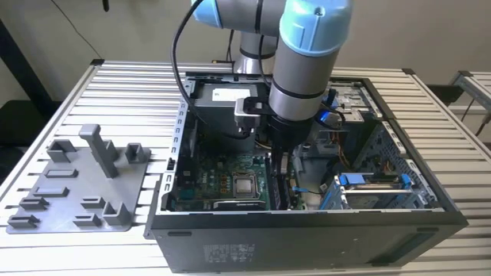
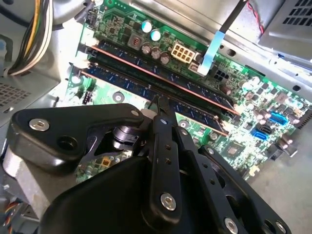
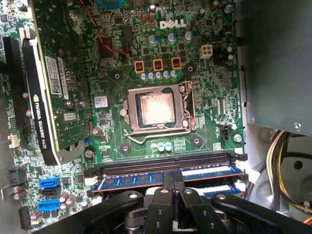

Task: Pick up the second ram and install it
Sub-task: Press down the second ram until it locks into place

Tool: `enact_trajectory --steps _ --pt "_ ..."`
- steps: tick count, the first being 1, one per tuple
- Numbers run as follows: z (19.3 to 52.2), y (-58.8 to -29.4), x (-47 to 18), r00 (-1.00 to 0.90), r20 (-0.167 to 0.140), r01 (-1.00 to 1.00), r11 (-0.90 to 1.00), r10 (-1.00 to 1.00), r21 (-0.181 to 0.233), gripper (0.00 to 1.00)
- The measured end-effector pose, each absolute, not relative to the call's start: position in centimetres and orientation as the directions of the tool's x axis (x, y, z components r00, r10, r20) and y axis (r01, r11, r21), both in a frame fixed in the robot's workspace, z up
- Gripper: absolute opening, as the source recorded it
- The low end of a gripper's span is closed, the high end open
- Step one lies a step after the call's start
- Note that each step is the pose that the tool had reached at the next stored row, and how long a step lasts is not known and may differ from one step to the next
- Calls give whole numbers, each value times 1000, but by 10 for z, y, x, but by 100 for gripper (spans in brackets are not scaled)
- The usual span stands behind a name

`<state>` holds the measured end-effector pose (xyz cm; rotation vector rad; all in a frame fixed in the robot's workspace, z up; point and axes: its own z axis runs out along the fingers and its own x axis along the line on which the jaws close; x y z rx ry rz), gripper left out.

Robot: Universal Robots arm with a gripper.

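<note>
Tool (image 2: 157,105) fingers sit pressed together, tips down on the top edge of the ram (image 3: 170,176) near its middle, in both wrist views. It grips nothing; the clenched fingers act as a pusher, which suits seating a stick in its slot rather than carrying it. The ram stands on edge in a slot (image 3: 165,163) of the motherboard (image 3: 161,73), blue board showing in the first wrist view, so it looks placed and is likely being pressed home. Whether the end latches have clicked cannot be told. Beside it runs another dark slot, and beyond that lie the CPU in its socket (image 3: 156,109) and a graphics card (image 3: 48,73). In the exterior view the arm (image 1: 303,63) reaches straight down into the open case (image 1: 307,230), which lies on its side on the slatted desk (image 1: 130,98) so the board faces up. The grey tray (image 1: 77,190) stands well apart on the exterior view's left, with no stick seen in it.
</note>
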<state>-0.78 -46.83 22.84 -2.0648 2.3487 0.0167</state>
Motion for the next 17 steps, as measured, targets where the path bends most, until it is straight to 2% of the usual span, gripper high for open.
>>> enact_trajectory --steps 9,17 --pt "219 -468 -8 -128 -17 -992 128 -992 1 11" --pt "255 -468 -8 -128 -19 -992 128 -992 2 11"
